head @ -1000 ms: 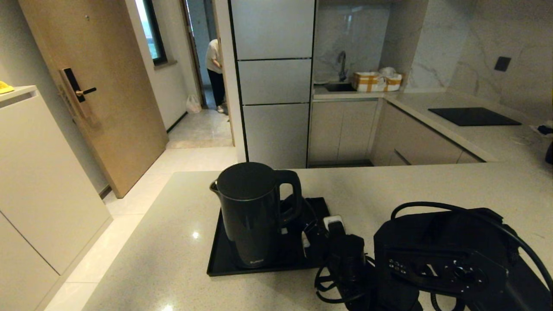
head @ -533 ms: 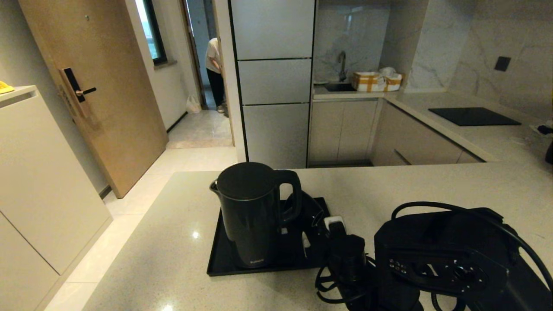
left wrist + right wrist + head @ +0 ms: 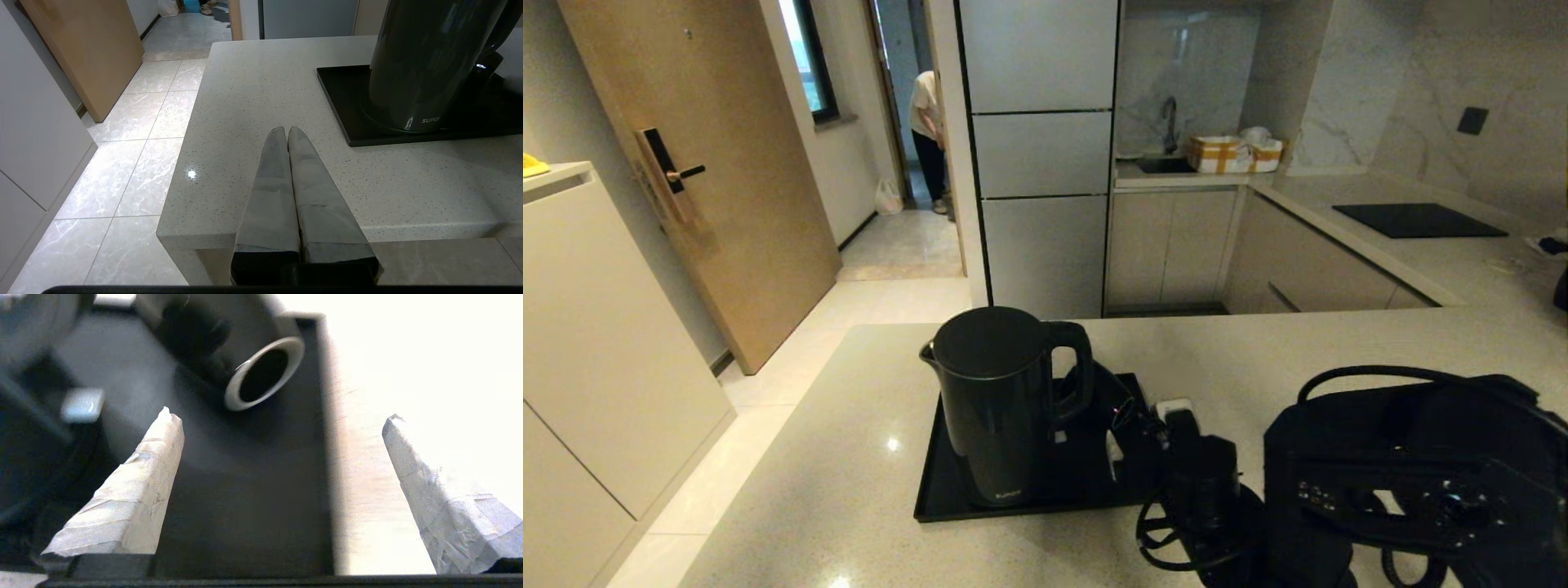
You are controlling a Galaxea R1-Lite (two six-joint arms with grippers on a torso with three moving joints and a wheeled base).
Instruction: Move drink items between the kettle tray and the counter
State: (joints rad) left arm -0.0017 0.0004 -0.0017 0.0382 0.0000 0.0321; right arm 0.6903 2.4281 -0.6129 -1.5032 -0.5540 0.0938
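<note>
The tall black kettle [image 3: 1001,400] stands on its base at the left of the black tray [image 3: 947,498] on the beige counter [image 3: 849,457]. The small black cup [image 3: 263,373], white at the rim, seems to lie tipped on the tray behind the kettle's handle, its mouth toward my right gripper. That right gripper [image 3: 278,414] is open and empty, low over the tray's right edge [image 3: 322,457], a short way from the cup. In the head view it [image 3: 1143,429] sits right of the kettle. My left gripper [image 3: 286,128] is shut on nothing, parked over the counter's near left corner, left of the tray [image 3: 339,106].
The counter [image 3: 245,81] ends at a corner with tiled floor [image 3: 135,143] below on the left. A black cooktop panel [image 3: 1419,219] lies far right on the side counter. Cabinets, a sink and boxes [image 3: 1233,153] stand at the back.
My right arm has drawn back to the right, away from the kettle's handle. The cup's dark shape stayed in sight behind the handle. The kettle and left arm have not moved.
</note>
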